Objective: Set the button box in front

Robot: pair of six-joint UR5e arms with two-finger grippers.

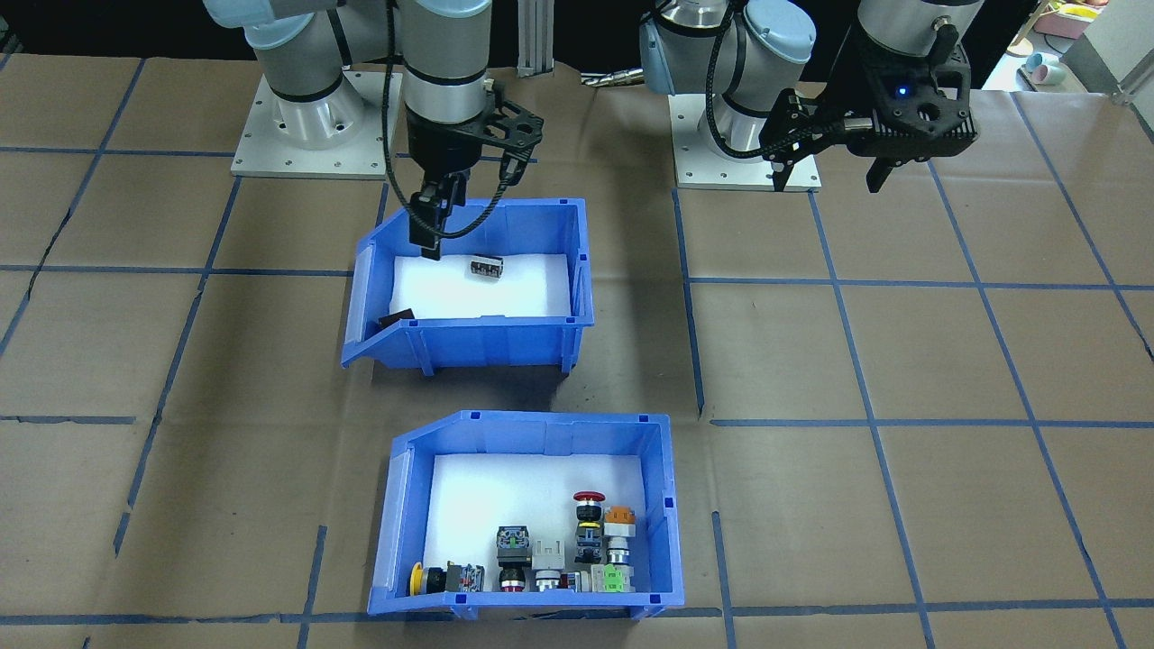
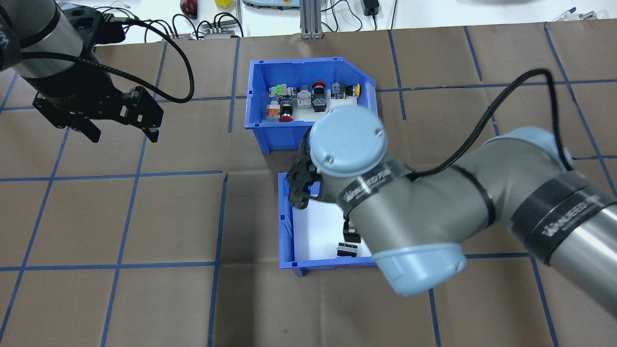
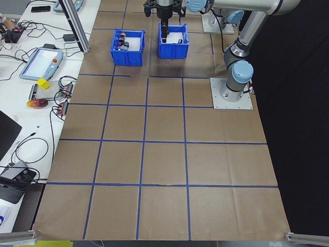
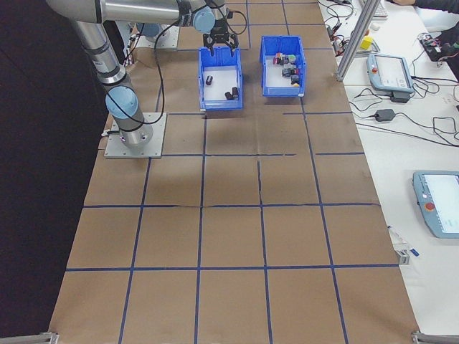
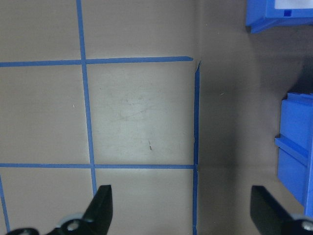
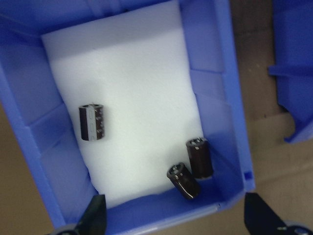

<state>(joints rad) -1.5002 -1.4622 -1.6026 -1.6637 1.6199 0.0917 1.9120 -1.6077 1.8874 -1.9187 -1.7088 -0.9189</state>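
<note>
The right gripper [image 1: 431, 230] points straight down, fingers spread wide, over the cylinder bin [image 1: 541, 338]. The left gripper [image 2: 119, 131] hovers wide open above bare table. The button box [image 1: 663, 541] sits at the cylinder bin's 6 o'clock.

Possibly "WANLEED" lettering on right arm [image 2: 569, 217].

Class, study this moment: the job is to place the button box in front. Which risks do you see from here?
1. The right gripper hangs open over the bin of dark cylinders, not the button box; it may grab the wrong bin.
2. The two bins sit close together, so moving one could knock the other.
3. The push-buttons lie loose on foam; a tilted lift might spill them.
</note>
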